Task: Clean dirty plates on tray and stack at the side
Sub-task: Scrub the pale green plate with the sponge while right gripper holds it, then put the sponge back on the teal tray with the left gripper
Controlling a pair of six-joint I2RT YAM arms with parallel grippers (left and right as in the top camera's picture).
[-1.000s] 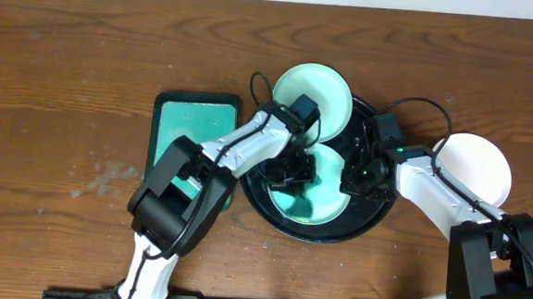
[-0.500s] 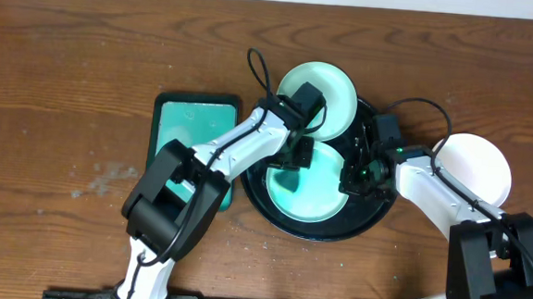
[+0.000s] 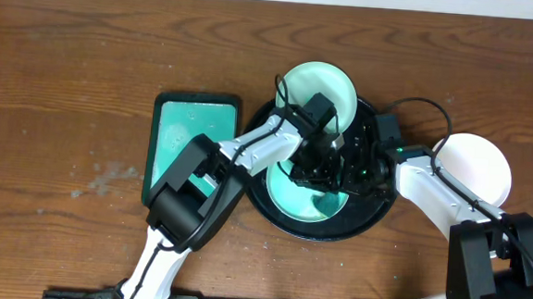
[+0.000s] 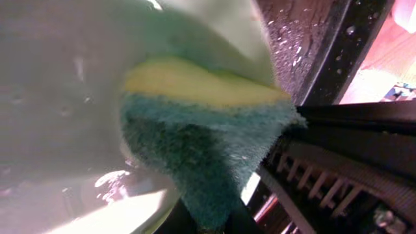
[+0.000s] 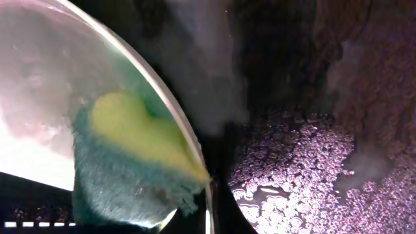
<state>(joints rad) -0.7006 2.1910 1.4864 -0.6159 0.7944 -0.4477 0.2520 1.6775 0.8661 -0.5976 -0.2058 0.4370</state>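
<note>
The black tray (image 3: 279,215) holds a mint plate (image 3: 291,199). My left gripper (image 3: 319,168) is shut on a yellow and green sponge (image 4: 201,136) and presses it on the plate's right part (image 4: 58,97). My right gripper (image 3: 352,170) grips that plate's right rim (image 5: 170,103); the sponge (image 5: 130,162) shows just inside the rim. A second mint plate (image 3: 319,86) lies at the tray's far edge. A white plate (image 3: 477,167) lies on the table to the right of the tray.
A dark rectangular dish of teal liquid (image 3: 192,126) stands left of the tray. The tray floor is wet and beaded (image 5: 312,175). The two grippers are close together over the tray. Wooden table (image 3: 68,63) lies all round.
My left gripper has swept the sponge from the plate's left part across to its right part, up against the right gripper. The right arm has not moved.
</note>
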